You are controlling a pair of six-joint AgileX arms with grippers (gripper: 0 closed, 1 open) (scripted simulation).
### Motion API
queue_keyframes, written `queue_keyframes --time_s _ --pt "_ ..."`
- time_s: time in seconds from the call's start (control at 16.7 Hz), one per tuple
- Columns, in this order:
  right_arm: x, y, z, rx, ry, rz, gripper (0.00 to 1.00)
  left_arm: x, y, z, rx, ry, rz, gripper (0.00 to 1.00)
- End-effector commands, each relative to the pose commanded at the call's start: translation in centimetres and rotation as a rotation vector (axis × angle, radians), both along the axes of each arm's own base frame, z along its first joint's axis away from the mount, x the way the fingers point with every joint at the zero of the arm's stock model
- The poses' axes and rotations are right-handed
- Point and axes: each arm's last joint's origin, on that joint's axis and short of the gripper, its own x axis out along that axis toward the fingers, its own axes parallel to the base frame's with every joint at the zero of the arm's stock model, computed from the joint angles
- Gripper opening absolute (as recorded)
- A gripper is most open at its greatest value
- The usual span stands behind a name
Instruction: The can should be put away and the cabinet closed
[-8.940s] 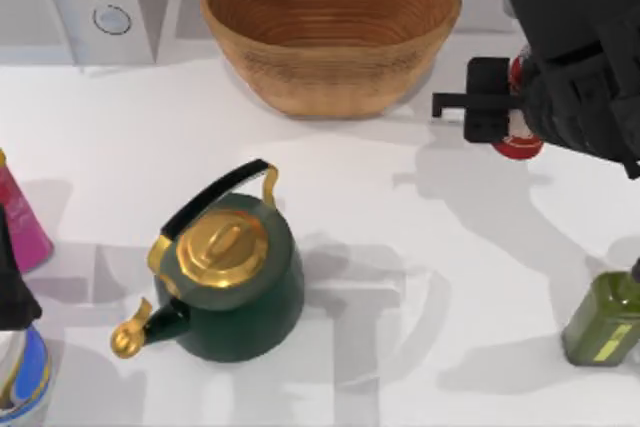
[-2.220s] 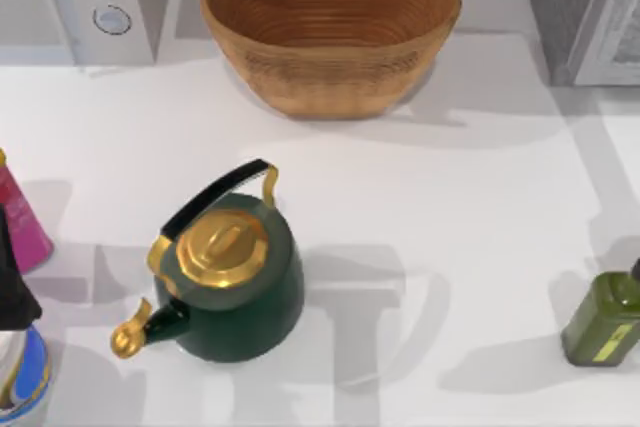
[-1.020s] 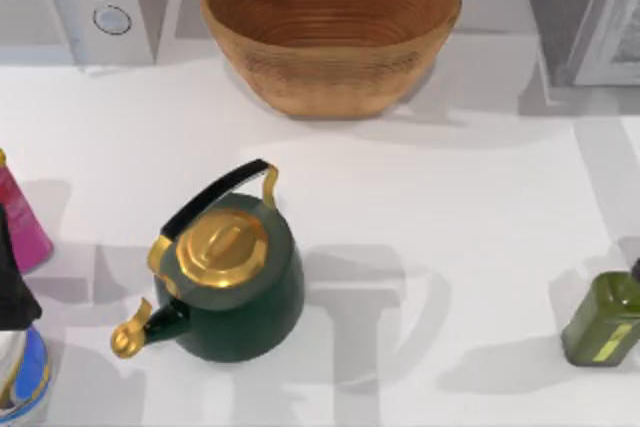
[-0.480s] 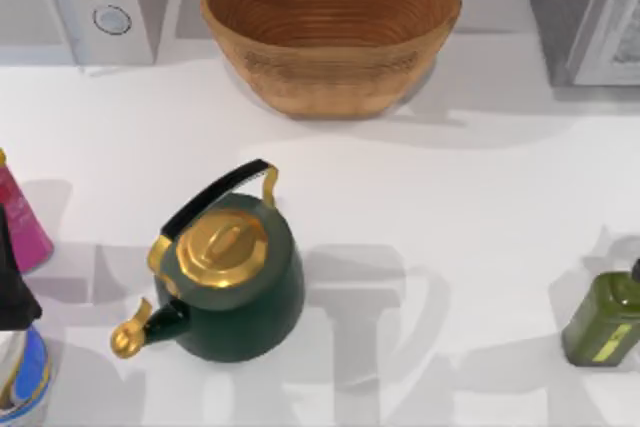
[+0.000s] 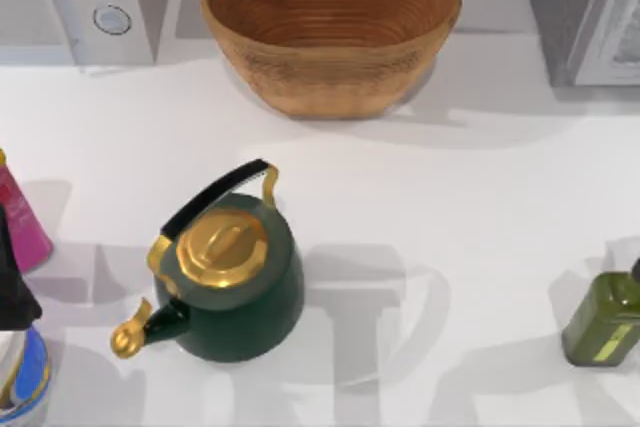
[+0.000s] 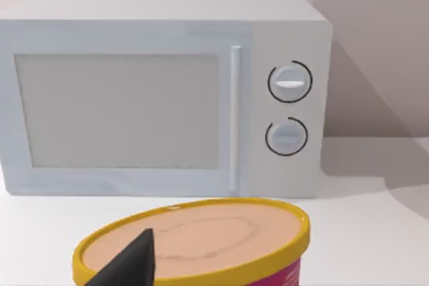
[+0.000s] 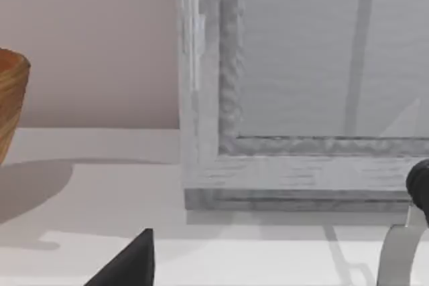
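Right wrist view: we face the cabinet door [image 7: 301, 98]; our right pincer [image 7: 144, 259], state untellable, needn't push it, it's already shut

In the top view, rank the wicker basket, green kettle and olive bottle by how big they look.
1. Wicker basket, largest.
2. Green kettle, clearly smaller.
3. Olive bottle, smallest, though the frame edge cuts it off, so its full extent is unsure.

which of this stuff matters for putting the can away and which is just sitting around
Job:
cabinet, at the table's far right corner; its front fills much of the right wrist view.

Lying about:
basket
kettle
microwave
green bottle
pink tub
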Motion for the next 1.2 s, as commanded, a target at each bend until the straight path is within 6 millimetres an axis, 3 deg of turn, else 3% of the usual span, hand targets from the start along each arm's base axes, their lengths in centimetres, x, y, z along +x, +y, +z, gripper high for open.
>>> queue_keyframes --time_s 0.42,0.72,0.96,1.2 --pt "0.0 0.0 0.0 0.001 -0.003 0.002 1.00 0.0 0.0 0.0 0.000 0.000 0.000 1.00" --pt "0.7 -1.0 2.1 -0.032 -0.039 0.016 1.00 0.0 0.0 0.0 0.000 0.000 0.000 1.00" --pt "2.6 -3.5 5.1 -0.071 -0.083 0.011 1.00 0.0 0.0 0.0 0.000 0.000 0.000 1.00" --pt "5.4 -8.3 7.0 -0.116 -0.120 0.008 1.00 0.0 0.0 0.0 0.000 0.000 0.000 1.00"
